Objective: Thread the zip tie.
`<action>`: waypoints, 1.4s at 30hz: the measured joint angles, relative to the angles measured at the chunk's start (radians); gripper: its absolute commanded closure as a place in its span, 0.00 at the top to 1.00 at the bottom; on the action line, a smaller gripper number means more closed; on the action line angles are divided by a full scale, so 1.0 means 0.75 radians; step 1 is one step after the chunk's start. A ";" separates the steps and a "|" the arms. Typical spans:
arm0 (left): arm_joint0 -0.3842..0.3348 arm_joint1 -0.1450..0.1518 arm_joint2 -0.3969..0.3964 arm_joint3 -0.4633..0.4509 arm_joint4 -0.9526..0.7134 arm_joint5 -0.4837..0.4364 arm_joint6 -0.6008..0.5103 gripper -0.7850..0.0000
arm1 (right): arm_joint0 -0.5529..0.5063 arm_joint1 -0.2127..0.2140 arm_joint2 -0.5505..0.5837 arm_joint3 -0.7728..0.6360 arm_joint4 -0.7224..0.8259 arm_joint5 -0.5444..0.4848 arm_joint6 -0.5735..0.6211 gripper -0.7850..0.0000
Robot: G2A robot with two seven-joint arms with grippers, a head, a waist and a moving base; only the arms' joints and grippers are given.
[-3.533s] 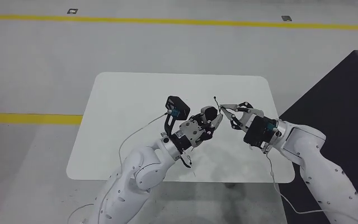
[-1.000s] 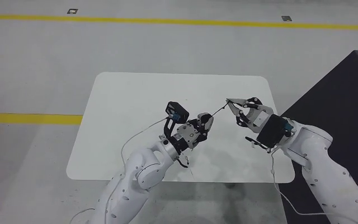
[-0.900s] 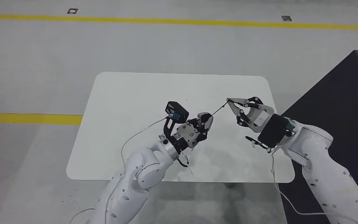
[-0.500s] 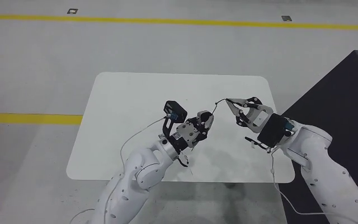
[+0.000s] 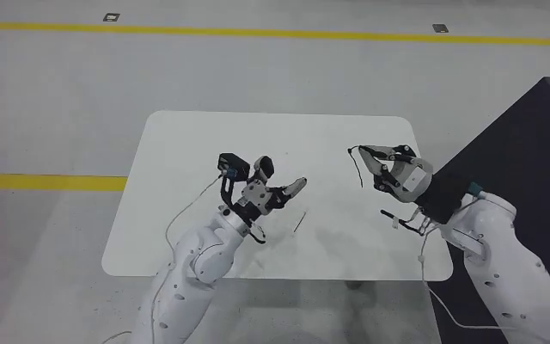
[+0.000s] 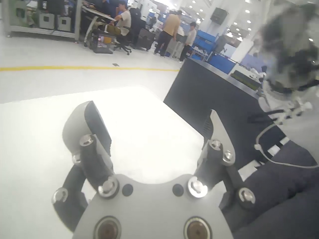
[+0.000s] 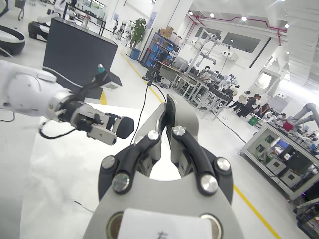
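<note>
The thin black zip tie (image 5: 354, 160) hangs bent from my right gripper (image 5: 363, 151) over the table's right part. In the right wrist view that gripper (image 7: 167, 99) is shut on the zip tie (image 7: 143, 110), whose small head sticks up past the fingertips while its tail droops beside them. Over the middle of the white table (image 5: 189, 172) my left gripper (image 5: 282, 174) is open, apart from the tie. The left wrist view shows nothing between this gripper's (image 6: 154, 125) spread fingers (image 6: 96, 123).
A short thin dark sliver (image 5: 298, 224) lies on the table between the arms, in front of the left gripper; it is on the tabletop (image 7: 79, 204) in the right wrist view too. A dark partition (image 5: 516, 146) stands to the table's right. The table's far and left parts are bare.
The left gripper has let go of the tie, opened and drawn back to the left. The right gripper has shifted slightly right with the tie, which now hangs bent instead of stretched.
</note>
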 measured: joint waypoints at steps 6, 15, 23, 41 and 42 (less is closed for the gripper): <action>-0.016 0.007 -0.104 0.132 0.012 0.039 0.124 1.00 | -0.013 -0.003 0.013 -0.041 0.033 -0.016 0.049 0.00; -0.008 0.017 -0.145 0.126 0.023 -0.005 0.101 1.00 | -0.026 -0.005 0.034 -0.022 0.051 -0.022 0.047 0.00; -0.008 0.017 -0.145 0.126 0.022 -0.004 0.102 1.00 | -0.026 -0.005 0.034 -0.023 0.050 -0.022 0.047 0.00; -0.008 0.017 -0.145 0.126 0.022 -0.004 0.102 1.00 | -0.026 -0.005 0.034 -0.023 0.050 -0.022 0.047 0.00; -0.008 0.017 -0.145 0.126 0.022 -0.004 0.102 1.00 | -0.026 -0.005 0.034 -0.023 0.050 -0.022 0.047 0.00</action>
